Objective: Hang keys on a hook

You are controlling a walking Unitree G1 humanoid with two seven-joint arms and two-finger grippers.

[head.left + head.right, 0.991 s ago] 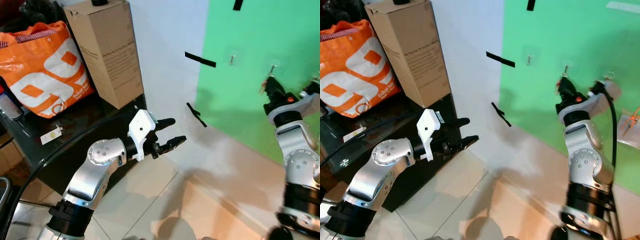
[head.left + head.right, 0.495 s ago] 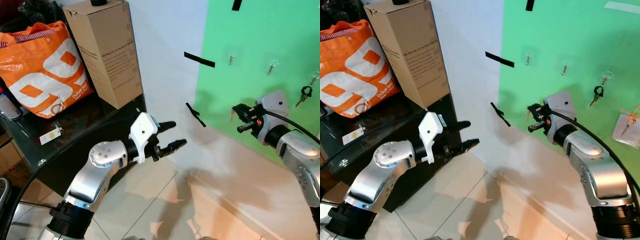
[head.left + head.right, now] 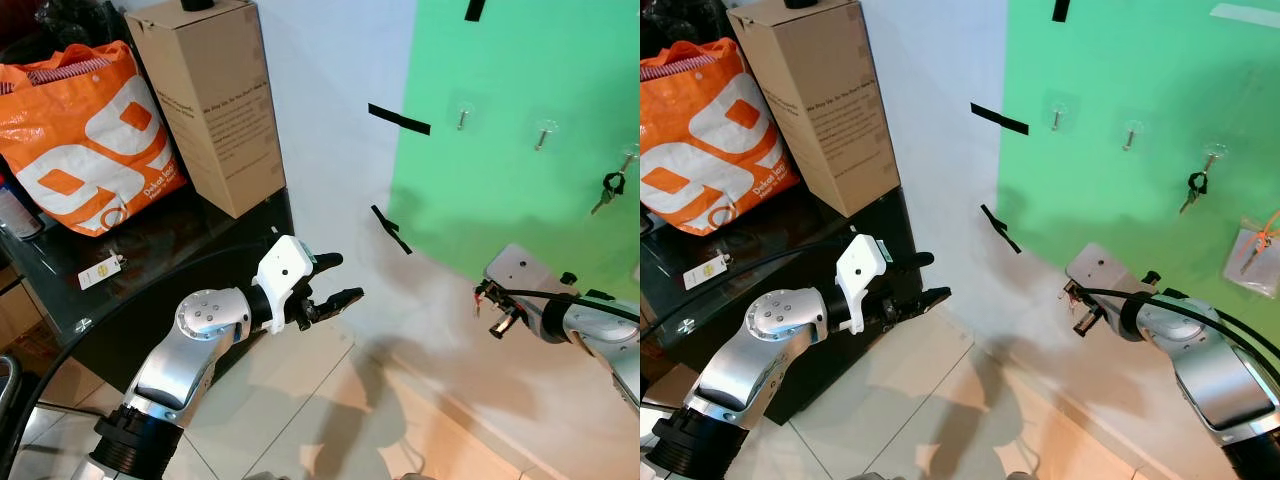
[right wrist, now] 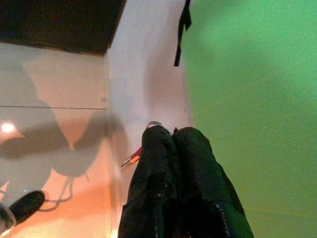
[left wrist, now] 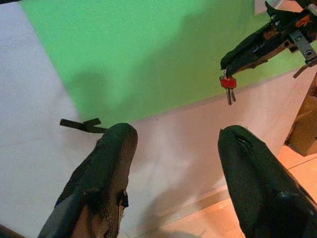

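The right gripper (image 3: 1077, 303) is low in front of the white lower part of the wall, below the green panel (image 3: 520, 70), with its 2 black fingers (image 4: 171, 163) pressed together and pinching a small bunch of keys (image 5: 229, 87) with a red head; in the left wrist view the keys dangle from the fingertips, and in the right wrist view a metal ring and a red-orange sliver stick out beside them. On the green panel above, 3 small clear hooks sit in a row: the first hook (image 3: 1055, 113) and the second hook (image 3: 1129, 135) are bare, and the third hook (image 3: 1211, 157) carries a dark set of keys (image 3: 1193, 187) hanging against the panel. The held keys are well below that row and apart from the wall hooks. The left gripper (image 3: 335, 281) is held out over the tiled floor (image 3: 300, 400), near the edge of a dark glass table (image 3: 120, 290), its 2 fingers spread apart and holding nothing. On the table stand a cardboard box (image 3: 210, 100) and an orange shopping bag (image 3: 85, 140).
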